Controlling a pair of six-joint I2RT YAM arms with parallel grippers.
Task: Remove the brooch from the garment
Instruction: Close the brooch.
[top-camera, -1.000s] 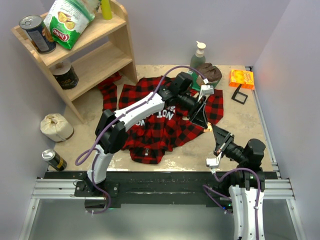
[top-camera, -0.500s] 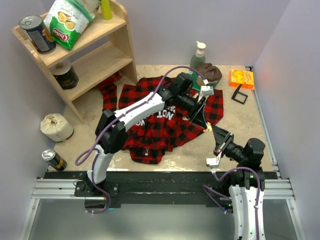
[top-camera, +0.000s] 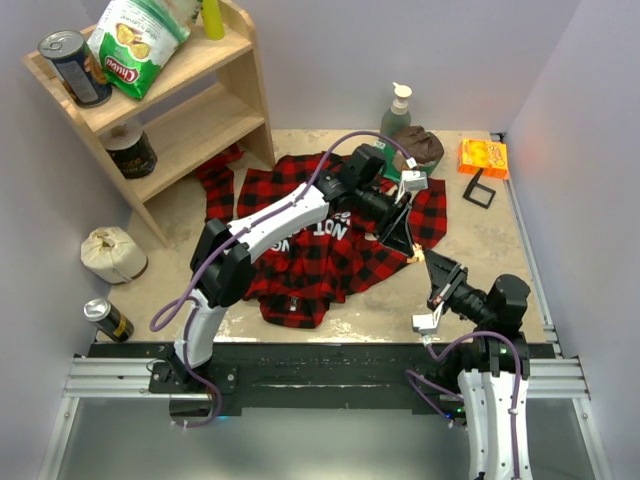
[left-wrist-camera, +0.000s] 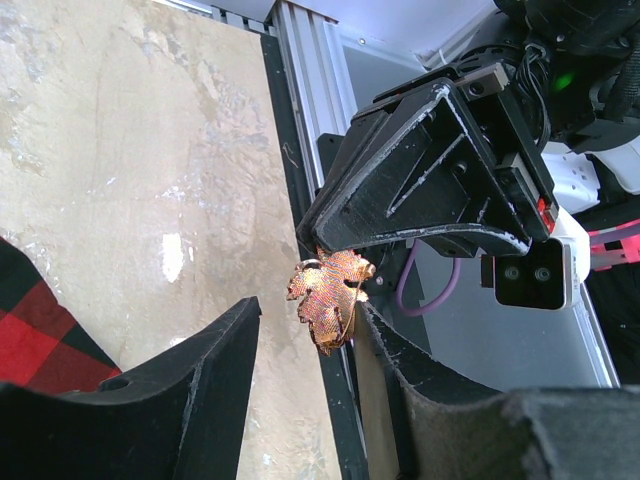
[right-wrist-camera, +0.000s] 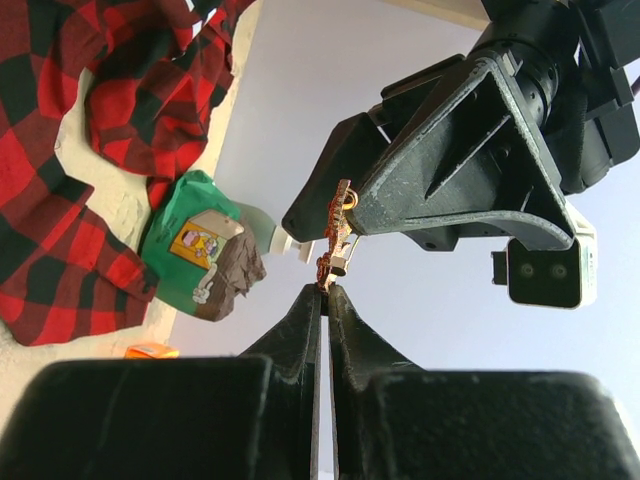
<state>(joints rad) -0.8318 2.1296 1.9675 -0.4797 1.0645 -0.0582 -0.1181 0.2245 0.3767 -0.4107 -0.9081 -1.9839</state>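
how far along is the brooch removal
Done: the leaf-shaped brooch is off the plaid shirt, up in the air and clear of the cloth. In hand: the right tool is shut on the brooch's edge, while the left tool stands open around it, with a gap on one side. Left: the left tool has to draw clear, and the brooch probably needs setting down.

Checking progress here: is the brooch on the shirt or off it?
Off. The brooch hangs in the air, clear of the shirt, pinched by one edge between the shut right fingers.
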